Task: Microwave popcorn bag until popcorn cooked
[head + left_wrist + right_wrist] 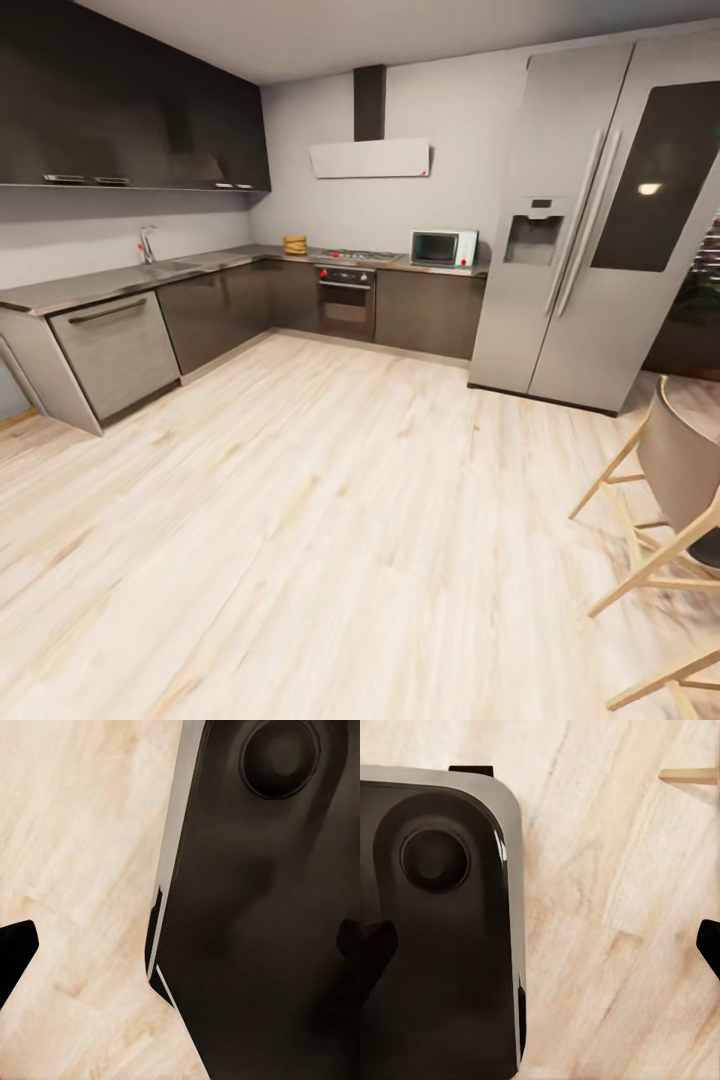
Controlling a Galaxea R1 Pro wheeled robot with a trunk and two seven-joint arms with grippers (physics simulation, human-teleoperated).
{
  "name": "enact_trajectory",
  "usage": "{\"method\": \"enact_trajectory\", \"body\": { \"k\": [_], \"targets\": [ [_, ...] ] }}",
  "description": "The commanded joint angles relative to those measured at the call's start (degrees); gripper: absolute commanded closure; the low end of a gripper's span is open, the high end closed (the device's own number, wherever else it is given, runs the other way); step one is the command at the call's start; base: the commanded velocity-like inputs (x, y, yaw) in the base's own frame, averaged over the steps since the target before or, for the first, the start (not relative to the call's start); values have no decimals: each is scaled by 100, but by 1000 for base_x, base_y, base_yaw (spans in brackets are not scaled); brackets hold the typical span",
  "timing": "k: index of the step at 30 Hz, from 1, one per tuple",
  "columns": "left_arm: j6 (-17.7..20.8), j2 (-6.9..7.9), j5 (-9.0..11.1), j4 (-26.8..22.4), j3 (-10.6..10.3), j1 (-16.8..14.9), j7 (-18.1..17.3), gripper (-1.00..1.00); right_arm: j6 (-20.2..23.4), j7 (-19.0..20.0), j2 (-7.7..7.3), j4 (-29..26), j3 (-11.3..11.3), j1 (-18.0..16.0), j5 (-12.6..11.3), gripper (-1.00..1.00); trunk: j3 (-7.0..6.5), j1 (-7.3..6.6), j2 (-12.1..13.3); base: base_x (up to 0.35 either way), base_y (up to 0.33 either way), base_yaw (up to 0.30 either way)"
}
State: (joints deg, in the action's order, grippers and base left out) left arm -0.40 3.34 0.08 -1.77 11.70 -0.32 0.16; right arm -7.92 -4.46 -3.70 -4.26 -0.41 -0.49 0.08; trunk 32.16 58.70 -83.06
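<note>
Far across the kitchen, the tan popcorn bag stands upright on the grey countertop, in the back corner left of the hob. The pale mint microwave sits on the same countertop to the right of the hob, with its door shut. In the left wrist view, my left gripper is open, its dark fingertips spread wide over floor and my own dark base. The right wrist view shows my right gripper open too, its fingertips far apart and holding nothing.
A tall grey fridge stands right of the microwave. A built-in oven sits under the hob, with a flat white hood above. A tap is on the left counter run. Wooden chairs stand close at the right. Light wood floor lies between.
</note>
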Motion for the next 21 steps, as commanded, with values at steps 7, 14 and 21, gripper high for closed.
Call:
{"method": "enact_trajectory", "body": {
  "k": [7, 14, 21],
  "targets": [
    [-4, 0, 2, 1, 25, -3, 2, -100, -24, -11, 7, 4, -3, -3, 1, -100, 5, 3, -2, 339, 49, -1],
    [-4, 0, 2, 1, 25, -3, 2, -100, -23, -11, 9, 5, -3, -3, 1, -100, 5, 3, -2, 339, 82, 0],
    [-4, 0, 1, 1, 25, -3, 2, -100, -23, -11, 9, 6, -3, -3, 1, -100, 5, 3, -2, 339, 82, -75]
  ]
}}
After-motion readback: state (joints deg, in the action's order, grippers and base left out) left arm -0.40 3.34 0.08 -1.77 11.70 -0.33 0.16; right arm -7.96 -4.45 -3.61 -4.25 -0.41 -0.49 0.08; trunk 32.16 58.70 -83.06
